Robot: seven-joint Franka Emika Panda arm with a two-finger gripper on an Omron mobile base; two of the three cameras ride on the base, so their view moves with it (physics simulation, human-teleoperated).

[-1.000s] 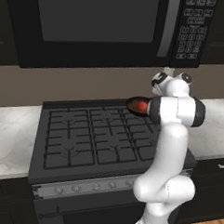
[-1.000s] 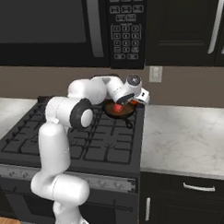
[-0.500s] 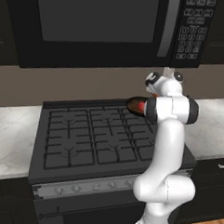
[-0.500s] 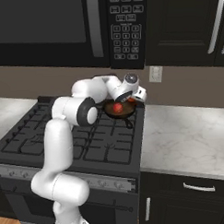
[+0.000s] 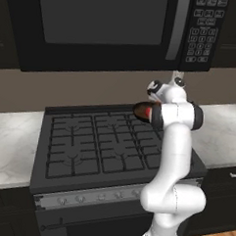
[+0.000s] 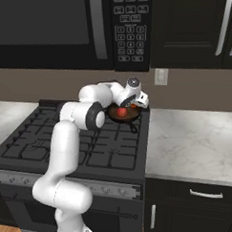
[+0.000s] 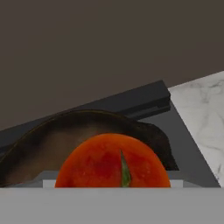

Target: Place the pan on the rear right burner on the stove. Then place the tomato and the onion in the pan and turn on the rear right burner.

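Observation:
The pan (image 6: 133, 116) is small, dark and brownish inside, and it sits on the rear right burner (image 5: 141, 125) of the black stove (image 5: 89, 148), its thin handle pointing to the front. My gripper (image 6: 124, 107) reaches in from the pan's right side. Its jaws stand wide, shut on the tomato (image 6: 122, 111), an orange-red ball held over the pan's right rear part. In the hand view the tomato (image 7: 111, 162) looms close, orange-red with a green stem, against the pan's wall (image 7: 52, 140). Whether the tomato touches the pan's bottom is hidden. The onion is the red ball lying in the pan.
A silver knob strip (image 5: 101, 195) runs along the stove's front. The black microwave (image 5: 105, 26) hangs low over the burners. Marble counter lies to the right (image 6: 195, 143) and to the left (image 5: 11, 139) of the stove.
The wrist has turned a little to the left over the pan. The tomato has moved left with the gripper, and the pan stays where it was.

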